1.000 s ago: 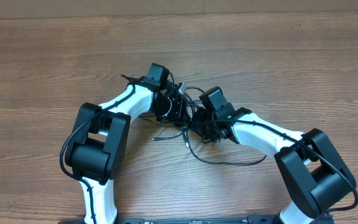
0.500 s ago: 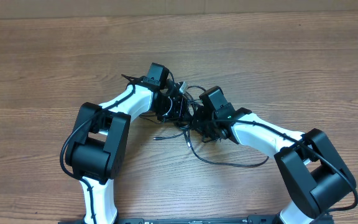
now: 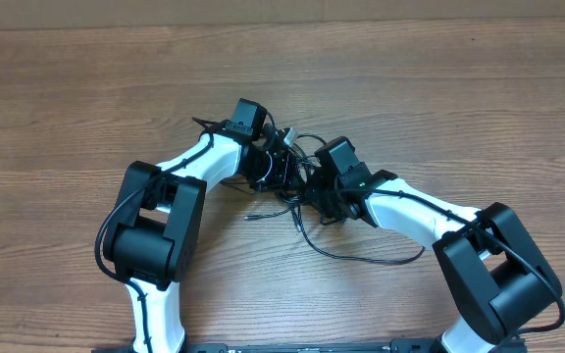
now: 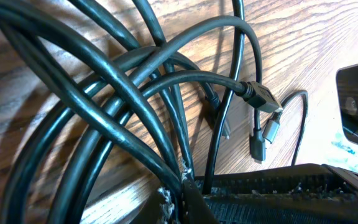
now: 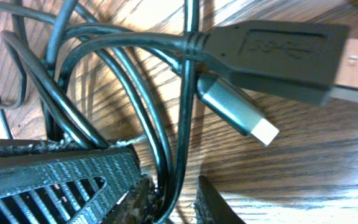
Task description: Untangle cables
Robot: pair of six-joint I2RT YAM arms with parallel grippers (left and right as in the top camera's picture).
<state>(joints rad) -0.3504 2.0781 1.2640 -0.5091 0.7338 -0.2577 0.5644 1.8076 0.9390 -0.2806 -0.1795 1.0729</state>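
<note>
Your left gripper (image 3: pixel 277 174) is clamped onto, and your right gripper (image 3: pixel 316 200) is part open around, the cables (image 4: pixel 135 68), bunched between them midway between the table's (image 3: pixel 459 98) side edges

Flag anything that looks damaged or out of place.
The cables lie knotted between the left gripper and right gripper, only the left one pinching strands. Finger pads look frayed at their edges. Nothing else stands out.
</note>
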